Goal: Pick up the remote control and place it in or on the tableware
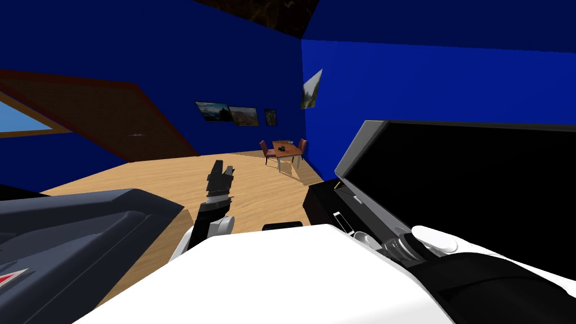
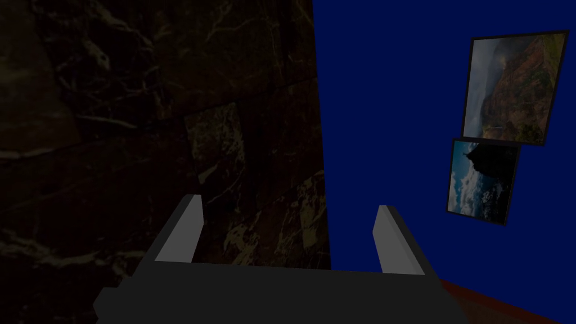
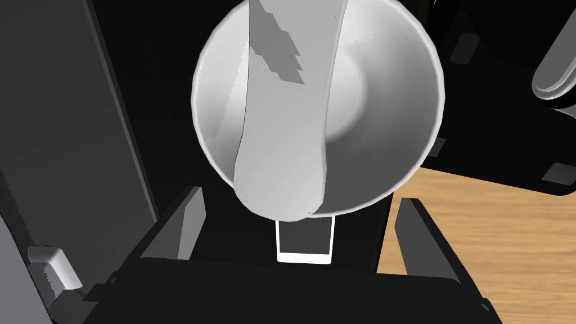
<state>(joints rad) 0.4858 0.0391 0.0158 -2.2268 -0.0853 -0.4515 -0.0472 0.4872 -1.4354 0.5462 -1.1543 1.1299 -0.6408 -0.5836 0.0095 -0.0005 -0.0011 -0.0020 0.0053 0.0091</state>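
right gripper (image 3: 301,201) is spread wide and holds nothing. just beyond its fingers sits the white bowl (image 3: 388,95), and the long pale grey remote control (image 3: 284,152) lies in it, near end over the rim on the gripper's side. a small white-edged slab (image 3: 304,247) lies between the fingers. the head view adds the dark stand (image 1: 322,207) and the left gripper (image 1: 220,171), raised well apart, and its wrist view shows the fingers wide.

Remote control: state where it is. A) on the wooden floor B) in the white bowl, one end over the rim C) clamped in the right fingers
B: the remote control lies in the white bowl, one end past its rim, and the right gripper has its fingers open.
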